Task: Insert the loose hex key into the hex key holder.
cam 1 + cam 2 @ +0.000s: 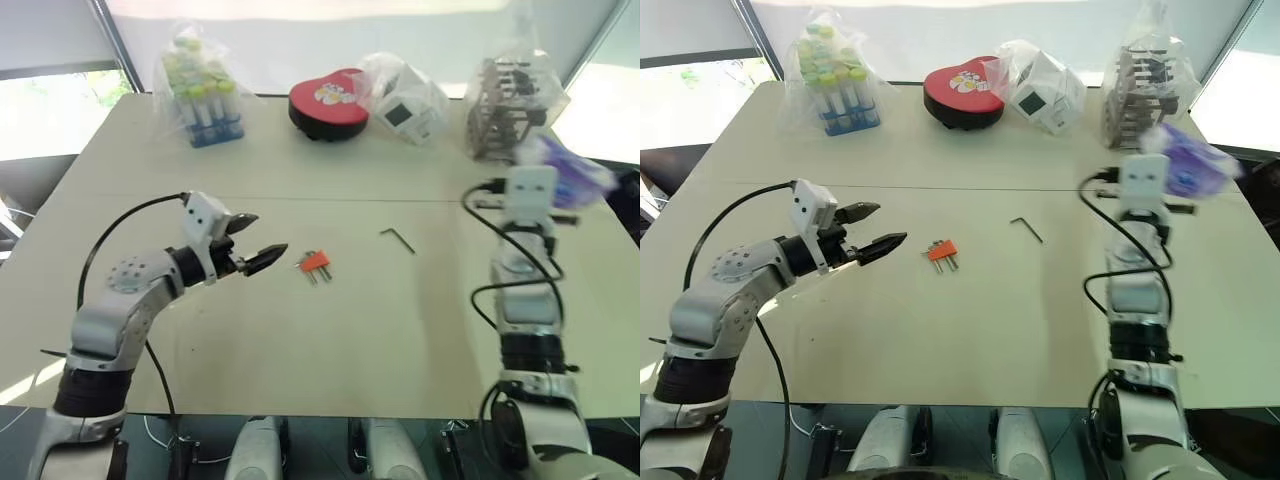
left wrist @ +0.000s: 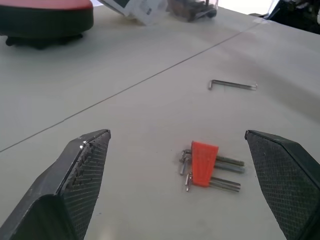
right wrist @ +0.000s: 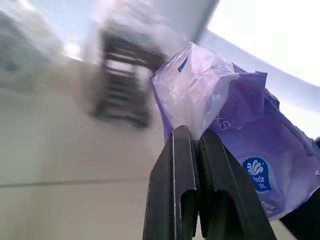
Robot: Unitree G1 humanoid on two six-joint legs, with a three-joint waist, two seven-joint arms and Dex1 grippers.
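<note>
On the pale table (image 1: 330,340) we recorded the hex key holder (image 1: 315,262), a small orange block with grey keys projecting from it, lying flat near the table's middle. The loose hex key (image 1: 397,240), a thin dark L-shaped rod, lay flat on the bare surface a short way to the holder's right and slightly farther back, apart from it and touched by nothing. We noted the left gripper (image 1: 255,240) held roughly level just left of the holder, its two black fingers spread wide and empty; in the left wrist view the holder (image 2: 205,163) lay between and beyond the fingertips (image 2: 90,150), with the loose key (image 2: 232,85) farther off. The right gripper (image 3: 192,150) was raised at the table's right side, its fingers pressed together and pinching the edge of a purple plastic packet (image 3: 240,130). Along the far edge we listed, left to right, a bag of capped tubes (image 1: 202,95), a red heart-shaped box (image 1: 328,103), a bagged white device (image 1: 408,100) and a bagged dark rack (image 1: 505,105).
</note>
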